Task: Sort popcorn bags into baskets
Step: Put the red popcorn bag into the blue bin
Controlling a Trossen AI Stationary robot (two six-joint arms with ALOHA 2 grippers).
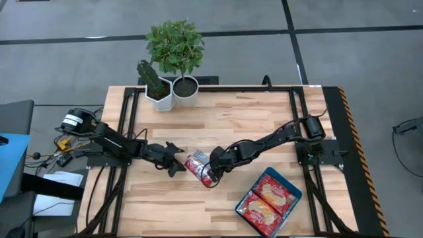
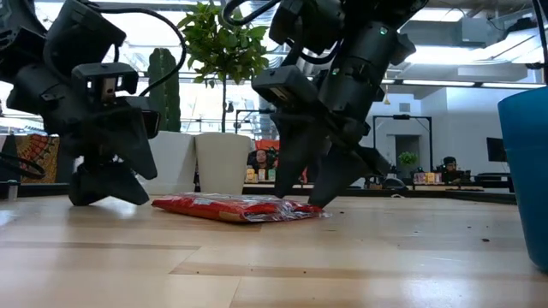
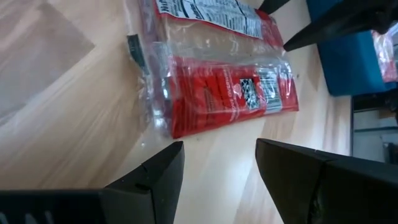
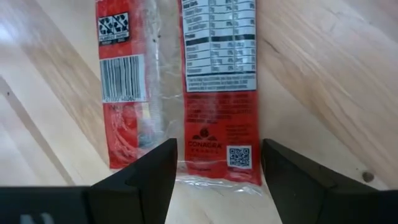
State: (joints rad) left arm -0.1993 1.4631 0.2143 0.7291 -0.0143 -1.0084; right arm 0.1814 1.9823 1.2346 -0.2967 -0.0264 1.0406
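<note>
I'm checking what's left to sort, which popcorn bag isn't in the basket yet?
The popcorn bag lying back side up on the bare wood mid-table, between the left pincer and right pincer. The two others lie inside the teal basket.

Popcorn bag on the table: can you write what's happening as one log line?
right gripper: open, over popcorn bag | left gripper: open, beside it | bag: flat on table | blue basket: two bags inside
</note>
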